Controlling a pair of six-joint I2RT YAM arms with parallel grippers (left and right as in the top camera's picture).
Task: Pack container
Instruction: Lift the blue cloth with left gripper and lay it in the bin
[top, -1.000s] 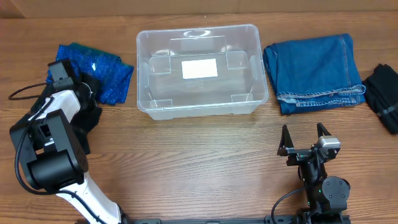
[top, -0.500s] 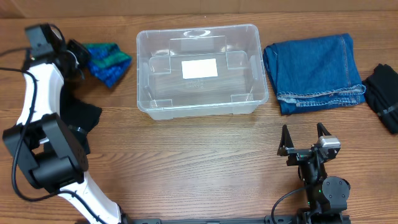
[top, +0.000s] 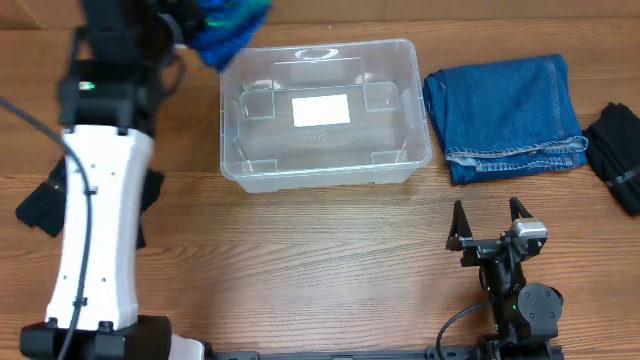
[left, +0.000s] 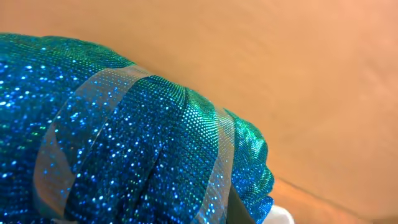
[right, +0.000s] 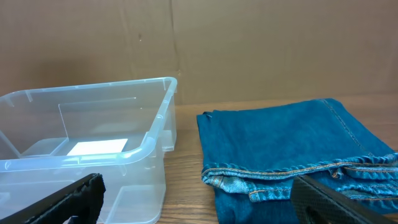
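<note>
The clear plastic container (top: 395, 110) with a white label on its base stands at the table's back middle, with nothing in it; it also shows in the right wrist view (right: 93, 140). My left gripper (top: 190, 25) is raised near the container's back left corner and is shut on a sparkly blue-green cloth (top: 232, 22), which fills the left wrist view (left: 124, 143). My right gripper (top: 490, 225) is open and holds nothing, low at the front right, facing the container and folded blue jeans (top: 505, 115).
The folded jeans (right: 292, 149) lie right of the container. A black cloth (top: 620, 150) lies at the far right edge. Another black cloth (top: 45, 200) lies at the left, partly under my left arm.
My left arm has lifted the sparkly blue-green cloth off the table and carried it up and right, to the container's back left corner. The right arm has not moved.
</note>
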